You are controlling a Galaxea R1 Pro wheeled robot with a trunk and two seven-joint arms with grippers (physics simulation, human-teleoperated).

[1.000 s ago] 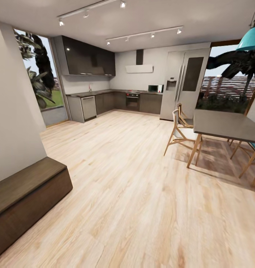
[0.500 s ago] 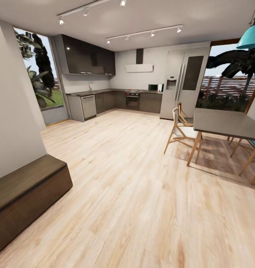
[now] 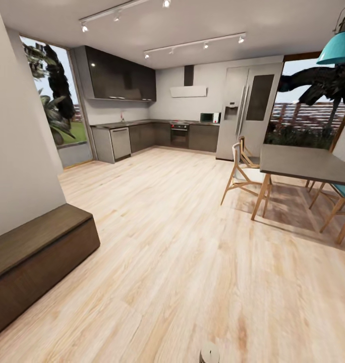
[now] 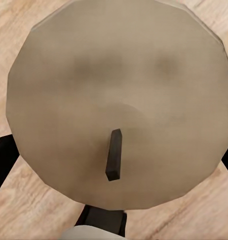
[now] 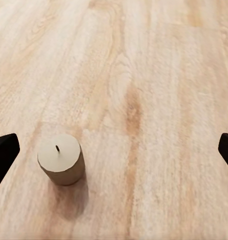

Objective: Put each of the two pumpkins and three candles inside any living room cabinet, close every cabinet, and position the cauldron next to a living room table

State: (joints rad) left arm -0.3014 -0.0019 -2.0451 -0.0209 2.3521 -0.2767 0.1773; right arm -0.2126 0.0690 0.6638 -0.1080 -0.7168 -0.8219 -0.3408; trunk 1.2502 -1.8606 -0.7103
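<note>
The left gripper [image 4: 114, 150] is closed on a stubby beige-tan candle with a dark wick [image 4: 116, 107], black finger edges showing at either flank of the wax, which stands upright along the camera's line of sight with pale wood-plank floor [image 4: 24, 210] beyond it. In the head view the top of the other candle, on the floor, pokes in at the frame's lower edge, low and just right of centre.

The right gripper [image 5: 114, 150] hangs with fingers spread wide and nothing between them, dark fingertips [image 5: 4, 152] at both sides of its wrist view. A second short tan wax candle [image 5: 61, 159] stands upright on the bare floor ahead, lying off-centre, close to one fingertip and well apart from the other; any pick would likely call for a sideways shift first.

Further out, the long, low, dark brown wooden cabinet [image 3: 36, 262] runs along the grey wall at the robot's left, its near end cut off by the frame, its front flat and apparently closed. A grey-topped dining table on wooden legs [image 3: 306, 164] stands to the right, a wooden chair [image 3: 240, 174] beside it. The held candle's sides are hidden by the close view.
</note>
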